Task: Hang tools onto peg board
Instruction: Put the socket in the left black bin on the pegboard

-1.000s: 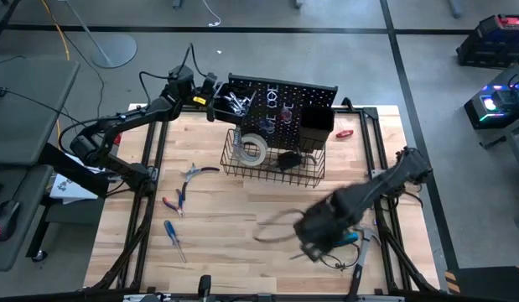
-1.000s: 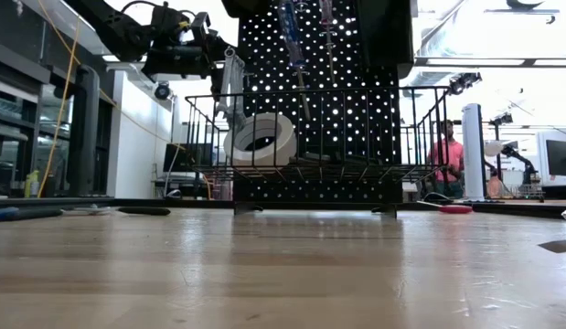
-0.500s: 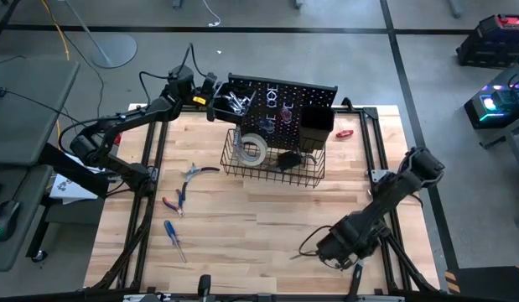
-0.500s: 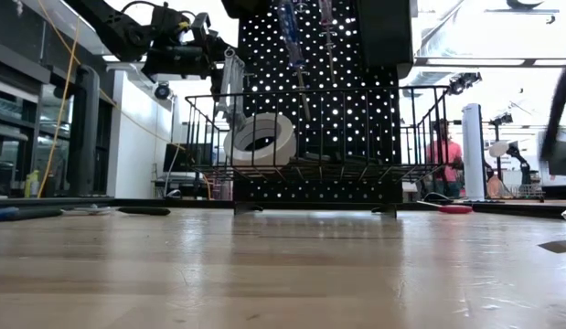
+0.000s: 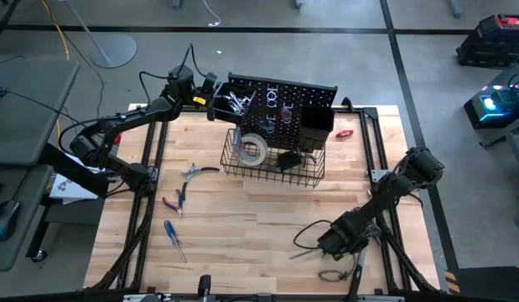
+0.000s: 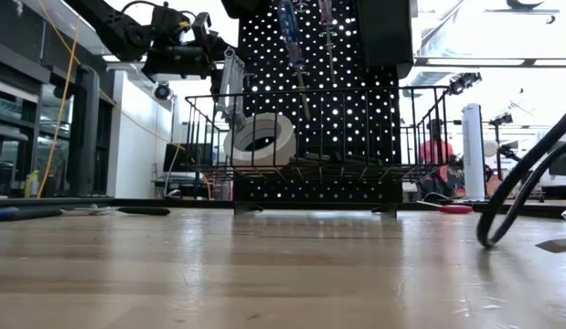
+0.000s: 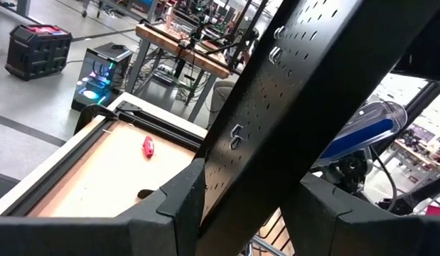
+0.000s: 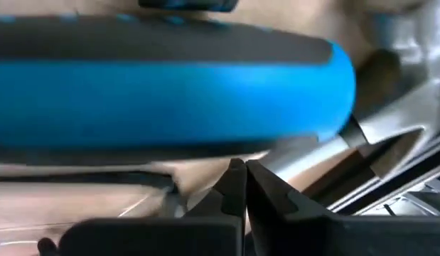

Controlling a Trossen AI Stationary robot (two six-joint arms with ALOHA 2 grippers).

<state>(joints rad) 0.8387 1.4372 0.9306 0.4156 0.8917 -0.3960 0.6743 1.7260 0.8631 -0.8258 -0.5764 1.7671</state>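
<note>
Peg board (image 5: 284,96) stands at far centre of table (image 5: 242,226), wire basket (image 5: 272,172) on its near face holding white tape roll (image 5: 252,149); wrenches (image 5: 234,102) already hang at its upper left.

Left gripper (image 5: 210,99) is up at board's far-left top edge, jaws part open astride the panel edge, gripping it. Risk: any sideways swing could knock the hung wrenches off or shove the board.

Right gripper (image 8: 237,178) is low at near-right table edge, jaws pinched fully together and empty, blue-handled screwdriver (image 8: 170,96) just beyond the tips. Looks like a missed grab; risk is lifting w/o it, or nudging it off the near edge.

Pliers (image 5: 177,200) and another screwdriver (image 5: 173,238) lie near-left, not yet hung.
</note>
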